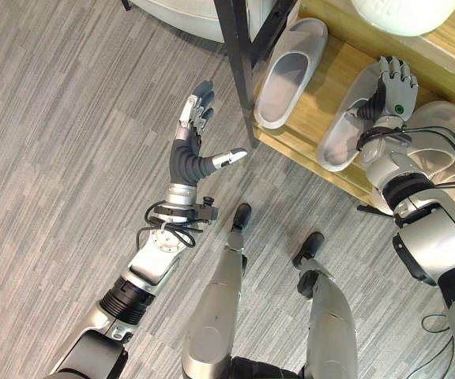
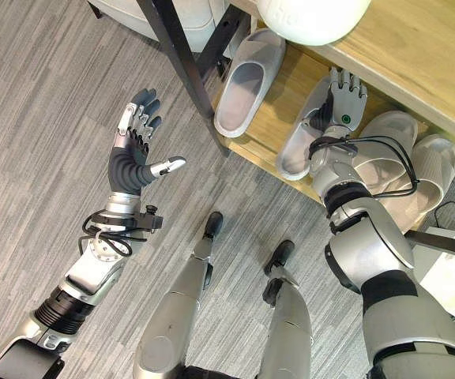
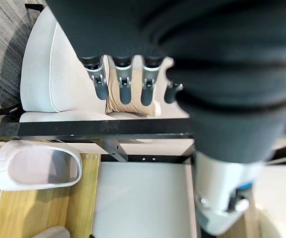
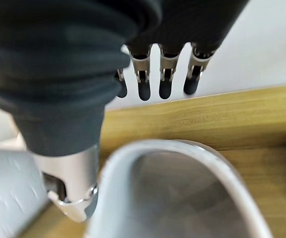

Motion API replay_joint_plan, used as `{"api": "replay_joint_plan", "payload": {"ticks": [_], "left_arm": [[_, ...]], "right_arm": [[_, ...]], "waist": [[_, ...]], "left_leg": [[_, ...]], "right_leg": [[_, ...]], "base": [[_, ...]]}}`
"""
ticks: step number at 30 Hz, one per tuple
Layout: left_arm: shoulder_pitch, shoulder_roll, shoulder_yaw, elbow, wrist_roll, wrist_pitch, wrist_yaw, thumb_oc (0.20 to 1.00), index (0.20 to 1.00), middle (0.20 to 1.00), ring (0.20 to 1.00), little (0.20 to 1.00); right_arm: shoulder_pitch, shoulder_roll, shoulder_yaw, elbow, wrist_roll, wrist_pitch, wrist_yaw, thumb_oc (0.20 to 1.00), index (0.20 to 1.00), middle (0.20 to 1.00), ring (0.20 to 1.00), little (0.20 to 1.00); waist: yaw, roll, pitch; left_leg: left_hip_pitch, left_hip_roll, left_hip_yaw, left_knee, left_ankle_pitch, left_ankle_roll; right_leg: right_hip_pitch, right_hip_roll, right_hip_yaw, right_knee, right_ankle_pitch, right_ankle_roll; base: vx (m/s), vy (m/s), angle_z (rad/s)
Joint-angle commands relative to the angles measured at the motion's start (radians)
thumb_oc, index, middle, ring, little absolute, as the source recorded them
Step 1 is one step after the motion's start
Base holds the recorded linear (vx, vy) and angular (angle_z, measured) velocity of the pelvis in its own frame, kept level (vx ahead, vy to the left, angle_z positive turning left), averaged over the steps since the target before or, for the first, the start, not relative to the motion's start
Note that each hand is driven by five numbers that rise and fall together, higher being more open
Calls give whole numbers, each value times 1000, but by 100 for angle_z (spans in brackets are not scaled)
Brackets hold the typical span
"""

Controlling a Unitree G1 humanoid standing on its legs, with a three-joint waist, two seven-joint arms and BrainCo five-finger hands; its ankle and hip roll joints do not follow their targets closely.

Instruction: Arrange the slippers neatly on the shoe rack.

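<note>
Two slippers [image 1: 291,73] side by side, toes into rack [image 1: 334,75]

our left hand [image 1: 195,118] raised, fingers [image 1: 204,96] spread open, right hand [image 2: 344,101] extended forward, fingers straight

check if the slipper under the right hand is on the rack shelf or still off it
On it: the slipper lies flat on the wooden shelf, toe inward, heel near the front edge. The right hand is open above it.

Pale grey slippers [image 1: 291,71], light wood shoe rack [image 1: 332,87], grey wood-grain floor [image 1: 62,158].
</note>
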Motion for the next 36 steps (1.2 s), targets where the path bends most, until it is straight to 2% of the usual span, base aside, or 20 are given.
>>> {"api": "replay_joint_plan", "payload": {"ticks": [1,2,5,9,11,19,22,26,36], "left_arm": [[3,-25,-6,-60,6,-47,6,1000,1000,1000,1000,1000],[-2,-27,-1,-49,17,-40,14,1000,1000,1000,1000,1000],[-1,-25,5,-48,25,-40,15,1000,1000,1000,1000,1000],[11,-22,10,-52,20,-40,10,1000,1000,1000,1000,1000],[27,-17,14,-48,7,-33,-4,1000,1000,1000,1000,1000],[55,-15,28,-47,-18,-33,-41,1000,1000,1000,1000,1000],[47,-29,31,-39,-24,-22,-63,1000,1000,1000,1000,1000],[46,-34,36,-42,-31,-19,-72,1000,1000,1000,1000,1000],[66,-29,25,-32,-42,6,-86,1000,1000,1000,1000,1000]], "right_arm": [[41,2,-34,-106,135,-76,-68,1000,1000,1000,1000,1000],[85,27,-76,-149,186,-103,-74,1000,1000,1000,1000,1000],[115,45,-97,-177,208,-113,-69,1000,1000,1000,1000,1000],[141,75,-157,-168,317,-148,-49,1000,1000,1000,1000,1000],[147,115,-239,-99,561,-210,1,1000,1000,1000,1000,1000],[164,149,-285,-79,810,-277,97,1000,1000,1000,1000,1000],[208,211,-311,-155,1030,-353,203,1000,1000,1000,1000,1000],[214,229,-301,-218,1110,-382,254,1000,1000,1000,1000,1000],[213,230,-271,-318,1086,-379,275,1000,1000,1000,1000,1000]], "waist": [[5,-11,-75],[-2,-15,-76],[-4,-17,-75],[-8,-12,-71],[-2,-4,-67],[18,0,-60],[29,-1,-59],[39,0,-55],[41,-10,-57]], "left_leg": [[26,13,-6,23,-160,-12],[35,15,-1,21,-164,-9],[43,16,2,20,-168,-7],[45,14,5,21,-171,-6],[44,12,5,20,-173,-6],[46,9,5,12,-172,-8],[52,10,5,9,-175,-10],[53,9,2,20,-179,-10],[45,-3,-3,129,-228,-1]], "right_leg": [[64,-31,55,-24,-118,85],[71,-27,61,-30,-117,83],[78,-26,64,-37,-117,82],[80,-27,64,-37,-116,79],[81,-30,62,-36,-118,79],[87,-32,56,-39,-121,80],[94,-35,52,-38,-125,81],[92,-37,53,-22,-132,80],[99,-51,79,67,-173,66]], "base": [[13,18,-8],[10,11,-9],[3,11,-8],[-14,12,-5],[-4,14,-5],[0,0,0],[17,-21,2],[0,0,0],[-8,-2,3]]}}
